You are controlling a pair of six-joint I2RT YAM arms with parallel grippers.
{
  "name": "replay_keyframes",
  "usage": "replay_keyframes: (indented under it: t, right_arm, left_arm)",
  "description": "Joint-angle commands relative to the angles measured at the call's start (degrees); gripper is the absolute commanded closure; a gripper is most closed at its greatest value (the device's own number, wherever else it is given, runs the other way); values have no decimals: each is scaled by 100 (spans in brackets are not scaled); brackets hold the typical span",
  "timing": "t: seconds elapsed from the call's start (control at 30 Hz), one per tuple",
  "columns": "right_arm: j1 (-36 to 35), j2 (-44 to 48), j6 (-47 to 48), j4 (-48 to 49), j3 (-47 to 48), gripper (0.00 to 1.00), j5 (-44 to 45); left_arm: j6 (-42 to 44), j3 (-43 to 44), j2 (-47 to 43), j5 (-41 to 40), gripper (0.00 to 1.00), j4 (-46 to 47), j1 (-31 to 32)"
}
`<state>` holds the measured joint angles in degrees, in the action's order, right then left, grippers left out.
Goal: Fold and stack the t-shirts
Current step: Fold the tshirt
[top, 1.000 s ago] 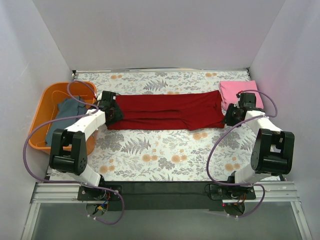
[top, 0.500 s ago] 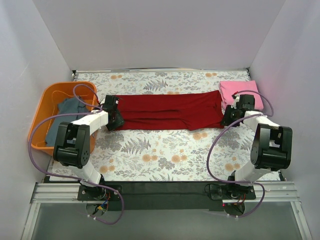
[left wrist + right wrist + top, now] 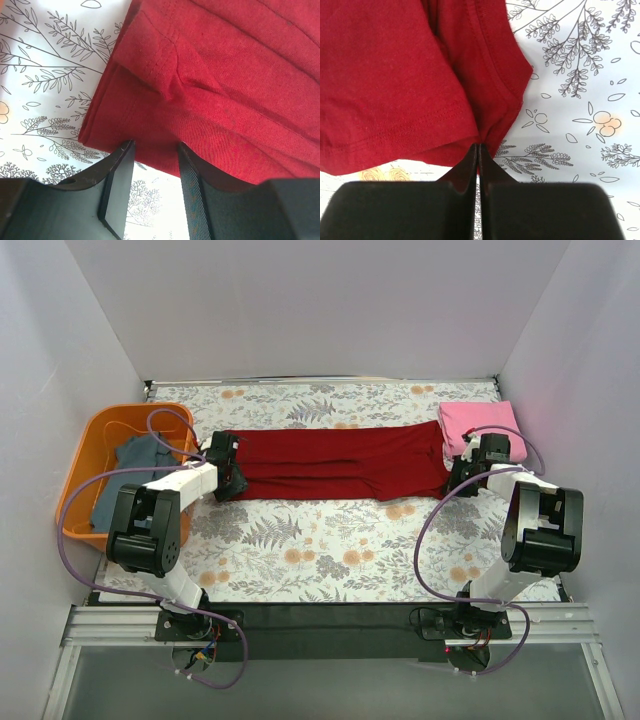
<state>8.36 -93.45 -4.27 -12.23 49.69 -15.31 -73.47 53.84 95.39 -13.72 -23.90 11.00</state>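
On the dark red t-shirt [image 3: 335, 462], right claw [image 3: 478, 149] pinches, left claw [image 3: 155, 148] gapes.

The whole tablecloth [image 3: 330, 540] is taken in by the top camera, which is set high behind the arm bases and tilted down and forward. The left wrist camera is held close over the cloth and aimed down past the left gripper [image 3: 155, 150] at the left end of the red shirt [image 3: 225, 90]. The right wrist camera is held equally near and aimed past the right gripper [image 3: 479, 150] at the shirt's right end. Shirt and cloth are shared by all three views; opposite ends are covered by the wrist views.
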Motion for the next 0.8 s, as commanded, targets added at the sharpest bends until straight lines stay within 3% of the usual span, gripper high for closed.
replay_keyframes:
  t: [0.0, 0.3, 0.6, 0.77]
  right_arm:
    - [113, -86, 41, 142, -74, 99, -139]
    - [350, -103, 111, -200, 408, 99, 677]
    - [333, -7, 15, -412, 454, 99, 705]
    - [289, 493, -336, -517, 392, 84, 933]
  left_arm:
    - [-9, -155, 129, -281, 62, -150, -11]
    - [87, -173, 155, -650, 65, -361, -11]
    - [70, -251, -19, -413, 61, -519, -2]
    - [-62, -410, -355, -351, 58, -545, -2]
